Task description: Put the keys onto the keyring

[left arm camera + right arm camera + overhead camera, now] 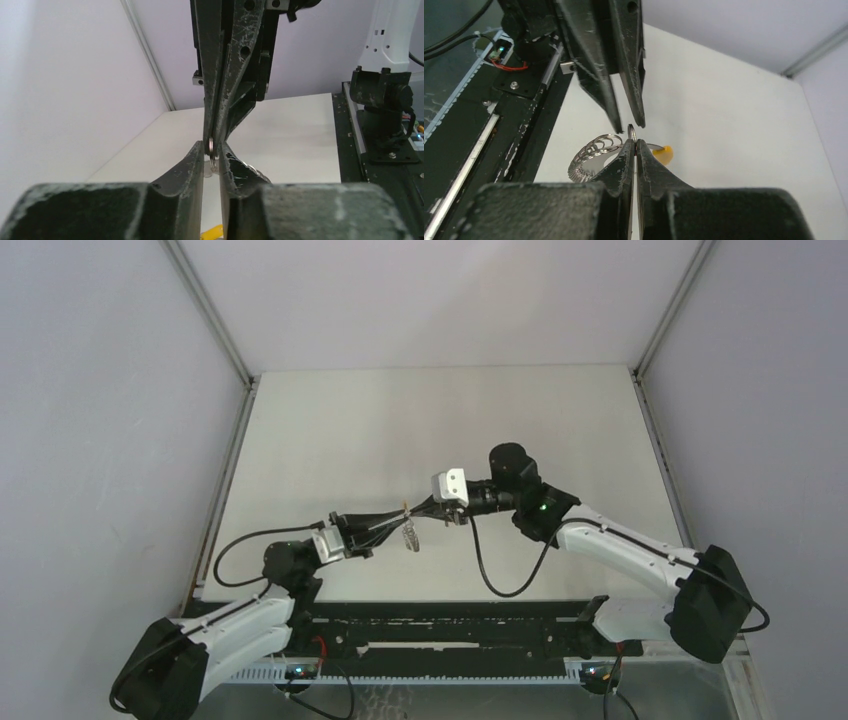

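Observation:
My right gripper point(416, 512) point(633, 142) is shut on the top of a thin grey keyring point(631, 132), seen edge-on and held above the table. My left gripper point(402, 517) point(212, 149) faces it tip to tip, its jaws a narrow gap apart on either side of that keyring point(212, 147), not clamping it. A bunch of small grey rings and a toothed grey piece point(591, 155) point(410, 535) hangs below. A yellow-orange piece point(664, 152) point(214, 232) hangs beside it; I cannot tell whether it is a key's head. No green key head shows.
The white table point(450, 420) lies under both grippers, with grey walls on three sides. A black rail with wiring point(450, 630) point(474, 125) runs along the near edge. The right arm's black cable point(490, 575) loops down towards the rail.

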